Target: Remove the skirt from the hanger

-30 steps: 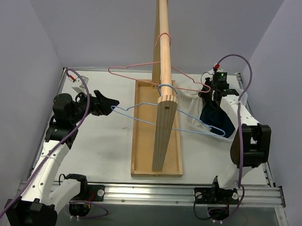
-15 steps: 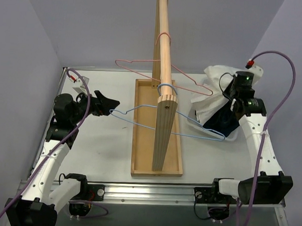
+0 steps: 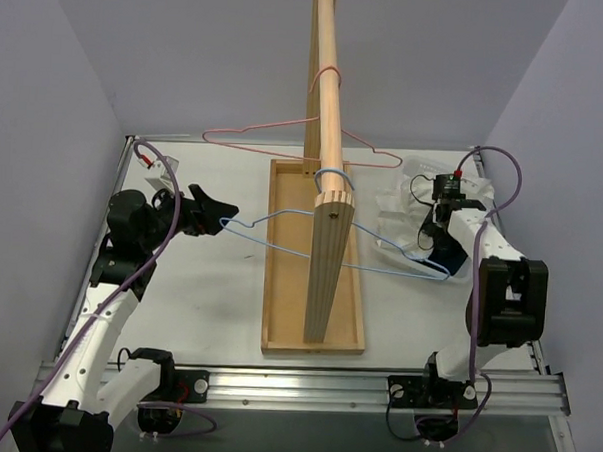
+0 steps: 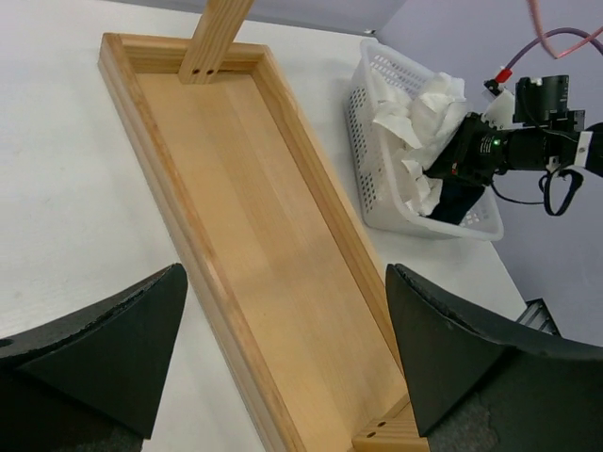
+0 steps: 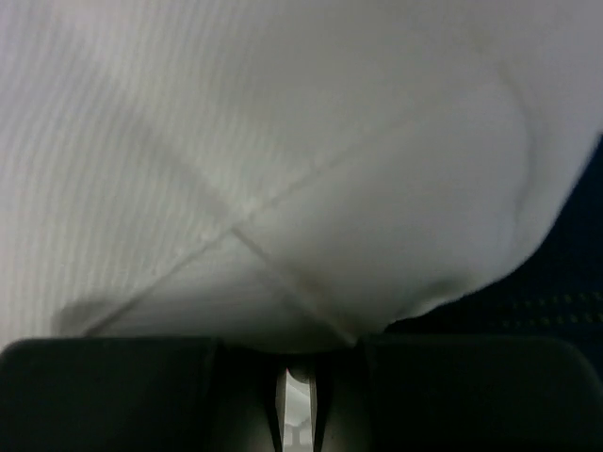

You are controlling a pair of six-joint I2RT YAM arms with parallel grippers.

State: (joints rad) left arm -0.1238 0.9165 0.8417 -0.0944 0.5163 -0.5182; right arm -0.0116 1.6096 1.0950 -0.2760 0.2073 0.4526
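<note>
The white skirt (image 3: pixel 403 204) lies bunched in a white basket (image 4: pixel 377 179) at the right, off the hangers. It also shows in the left wrist view (image 4: pixel 415 111) and fills the right wrist view (image 5: pixel 283 141). My right gripper (image 3: pixel 435 214) reaches down into the basket, its jaws almost together on the skirt's fabric (image 5: pixel 292 363). The pink hanger (image 3: pixel 285 135) hangs bare on the wooden rail (image 3: pixel 328 77). The blue hanger (image 3: pixel 334 174) hangs nearer, also bare. My left gripper (image 3: pixel 214 208) is wide open and empty by the blue hanger's left end (image 4: pixel 285 273).
A dark navy cloth (image 3: pixel 450 255) lies in the basket beside the skirt. The rack's long wooden base tray (image 3: pixel 284 285) runs down the middle of the table. Purple walls close in the left, right and back.
My right arm lifted the white skirt up off the pink hanger, then came down into the basket with it. The pink hanger swung left. The left arm has not moved.
</note>
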